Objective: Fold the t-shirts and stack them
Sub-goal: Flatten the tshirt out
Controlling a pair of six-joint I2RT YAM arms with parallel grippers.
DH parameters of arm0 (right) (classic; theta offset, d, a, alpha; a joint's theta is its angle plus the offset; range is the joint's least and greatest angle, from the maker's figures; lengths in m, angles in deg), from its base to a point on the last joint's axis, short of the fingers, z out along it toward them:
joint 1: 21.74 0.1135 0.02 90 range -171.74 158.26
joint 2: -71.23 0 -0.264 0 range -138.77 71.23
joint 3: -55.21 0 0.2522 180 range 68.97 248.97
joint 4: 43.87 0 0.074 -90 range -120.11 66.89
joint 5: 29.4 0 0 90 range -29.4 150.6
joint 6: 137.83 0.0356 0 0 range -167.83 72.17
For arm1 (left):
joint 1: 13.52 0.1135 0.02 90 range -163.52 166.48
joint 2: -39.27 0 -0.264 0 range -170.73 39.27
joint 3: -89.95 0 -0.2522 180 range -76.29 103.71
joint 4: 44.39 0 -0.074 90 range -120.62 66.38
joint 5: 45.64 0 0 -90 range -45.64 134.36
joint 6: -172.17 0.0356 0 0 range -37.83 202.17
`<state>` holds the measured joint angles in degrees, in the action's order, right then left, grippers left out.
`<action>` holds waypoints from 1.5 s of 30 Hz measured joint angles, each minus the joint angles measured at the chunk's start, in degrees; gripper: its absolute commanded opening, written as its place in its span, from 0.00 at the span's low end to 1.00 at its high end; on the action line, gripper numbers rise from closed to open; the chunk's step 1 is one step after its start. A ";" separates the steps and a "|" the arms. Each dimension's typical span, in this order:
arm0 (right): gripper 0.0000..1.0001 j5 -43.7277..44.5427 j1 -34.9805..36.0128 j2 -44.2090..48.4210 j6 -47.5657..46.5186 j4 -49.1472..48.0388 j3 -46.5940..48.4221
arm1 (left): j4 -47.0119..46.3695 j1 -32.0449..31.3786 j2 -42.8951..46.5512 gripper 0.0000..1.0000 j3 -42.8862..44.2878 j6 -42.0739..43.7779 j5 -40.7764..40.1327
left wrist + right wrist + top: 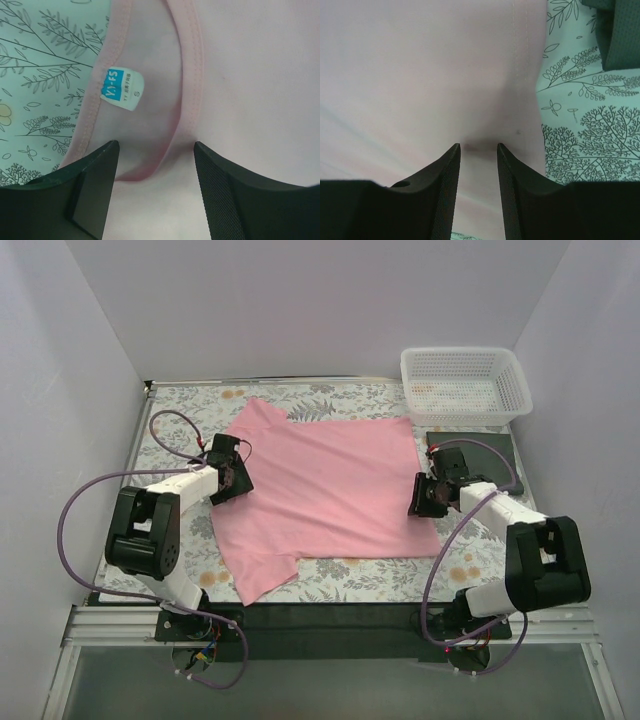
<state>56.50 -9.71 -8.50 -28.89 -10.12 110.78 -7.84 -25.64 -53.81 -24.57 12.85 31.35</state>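
Step in hand: taking hold of the light pink t-shirt [325,485] at both ends, ahead of a first fold; judged barely begun.
Shirt position: spread flat on the floral table cloth [340,398], mid-table, between the two arms.
Shirt direction: long axis across the table; collar [192,65] toward the left arm, hem toward the right; one sleeve pointing far, the other near.
Left gripper [232,478]: fingers set wide apart, straddling the collar near the neck label [122,87], nothing pinched.
Right gripper [425,495]: fingers narrowly apart, tips down at the hem edge, cloth puckered there, seemingly not yet clamped.
Next move: probably closing both on cloth, then lifting evenly, without dragging.
Dark green t-shirt [500,452]: folded flat, just beyond the right gripper, partly hidden by the arm.
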 measured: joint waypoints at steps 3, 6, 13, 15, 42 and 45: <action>0.36 0.15 0.00 -3.54 -0.90 -1.38 0.55 | -0.94 1.01 -2.73 0.57 1.95 -0.02 -0.76; 0.36 0.68 -0.02 -7.45 -1.64 -2.47 3.76 | -1.09 2.58 -5.84 0.56 5.27 0.02 -1.27; 0.36 1.03 0.13 -14.03 -3.23 -3.39 11.47 | -0.94 6.32 -12.22 0.64 13.51 -0.28 -0.46; 0.37 1.44 0.48 -13.55 -3.87 -2.99 12.52 | -0.28 6.60 -11.85 0.69 13.51 -0.37 0.42; 0.48 6.51 5.99 9.16 1.70 8.37 -5.27 | 14.12 4.50 23.96 0.57 -13.68 -14.01 -1.33; 0.48 6.45 5.99 9.18 1.86 8.28 -5.27 | 14.78 4.50 23.58 0.55 -14.36 -14.99 -2.99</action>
<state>62.95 -3.72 0.68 -27.03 -1.84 105.51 6.94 -21.13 -30.22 -38.93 -2.14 28.35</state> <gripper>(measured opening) 0.483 0.566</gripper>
